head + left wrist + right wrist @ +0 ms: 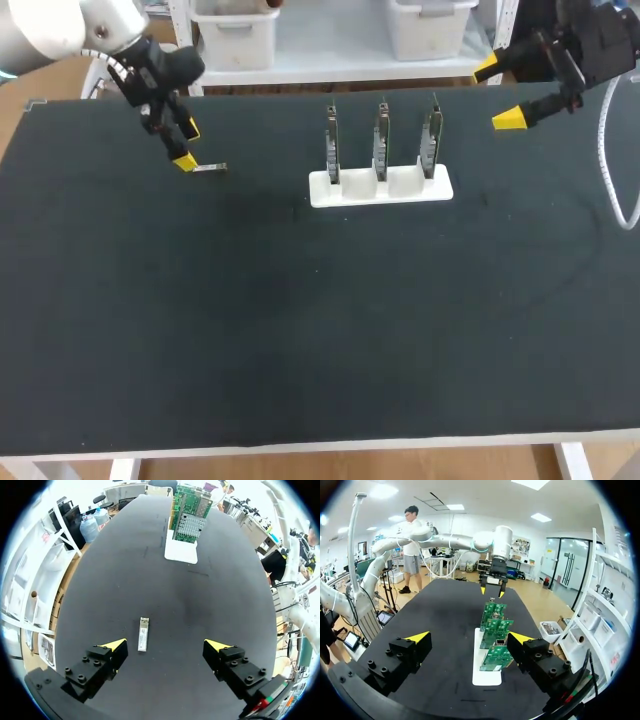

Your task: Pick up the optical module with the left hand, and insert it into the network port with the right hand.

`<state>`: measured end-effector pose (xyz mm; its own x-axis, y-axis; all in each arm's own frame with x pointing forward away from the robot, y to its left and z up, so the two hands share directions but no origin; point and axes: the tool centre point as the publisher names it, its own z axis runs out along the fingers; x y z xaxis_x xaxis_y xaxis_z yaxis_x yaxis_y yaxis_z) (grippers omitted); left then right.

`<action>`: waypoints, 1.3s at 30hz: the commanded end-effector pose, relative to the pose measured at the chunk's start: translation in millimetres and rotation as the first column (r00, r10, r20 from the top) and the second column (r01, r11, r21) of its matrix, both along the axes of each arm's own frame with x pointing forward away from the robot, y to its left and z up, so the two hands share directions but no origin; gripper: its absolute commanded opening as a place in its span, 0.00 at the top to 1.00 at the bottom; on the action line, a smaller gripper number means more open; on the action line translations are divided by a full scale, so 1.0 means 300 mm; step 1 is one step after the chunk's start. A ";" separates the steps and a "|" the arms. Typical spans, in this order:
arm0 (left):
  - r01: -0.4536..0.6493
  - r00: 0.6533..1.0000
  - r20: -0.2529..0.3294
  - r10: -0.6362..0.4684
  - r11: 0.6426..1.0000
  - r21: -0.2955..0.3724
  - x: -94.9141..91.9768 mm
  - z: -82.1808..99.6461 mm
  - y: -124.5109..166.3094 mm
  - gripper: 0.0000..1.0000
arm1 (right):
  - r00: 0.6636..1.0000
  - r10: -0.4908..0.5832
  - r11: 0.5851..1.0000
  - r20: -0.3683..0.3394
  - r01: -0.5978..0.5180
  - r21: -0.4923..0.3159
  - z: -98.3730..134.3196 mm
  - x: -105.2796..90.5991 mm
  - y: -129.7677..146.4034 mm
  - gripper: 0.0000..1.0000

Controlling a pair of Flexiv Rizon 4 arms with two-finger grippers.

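Observation:
The optical module (210, 168) is a small silver bar lying flat on the black table (300, 320) at the far left. My left gripper (188, 145) hangs just over it, open and holding nothing. In the left wrist view the module (143, 633) lies on the mat slightly ahead of the left gripper (166, 645), close to one yellow fingertip (114, 644). Three upright green network cards (381, 140) stand in a white holder (380, 187) at the table's far middle. My right gripper (498, 93) is open at the far right, raised, and the cards (495, 635) lie ahead of the right gripper (469, 637).
In the left wrist view the network cards (187, 515) in their white holder (181, 552) stand far ahead of the module. The right wrist view shows my left gripper (491, 586) beyond the cards. A white cable (610, 170) loops at the table's right edge.

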<state>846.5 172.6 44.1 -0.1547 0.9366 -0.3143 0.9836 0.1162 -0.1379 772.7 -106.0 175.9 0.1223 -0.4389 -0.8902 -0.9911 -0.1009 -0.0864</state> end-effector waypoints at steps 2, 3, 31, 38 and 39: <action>0.057 0.997 -0.042 -0.059 0.996 -0.062 -0.006 0.029 -0.012 0.00 | 1.000 -0.001 1.000 0.001 0.001 0.000 0.000 -0.001 0.001 0.00; 0.057 0.997 -0.042 -0.059 0.996 -0.062 -0.006 0.029 -0.012 0.00 | 1.000 -0.001 1.000 0.001 0.001 0.000 0.000 -0.001 0.001 0.00; 0.055 0.998 -0.045 -0.050 0.991 0.119 0.061 0.002 -0.085 0.00 | 1.000 -0.001 1.000 0.001 0.001 0.000 0.000 -0.001 0.001 0.00; 0.017 0.998 -0.063 -0.008 0.990 0.142 0.044 -0.041 -0.034 0.00 | 1.000 -0.001 1.000 0.001 0.001 0.000 0.000 -0.001 0.001 0.00; 0.009 0.998 -0.057 0.000 0.989 0.149 0.042 -0.044 -0.027 0.00 | 1.000 -0.001 1.000 0.001 0.001 0.000 0.000 -0.001 0.001 0.00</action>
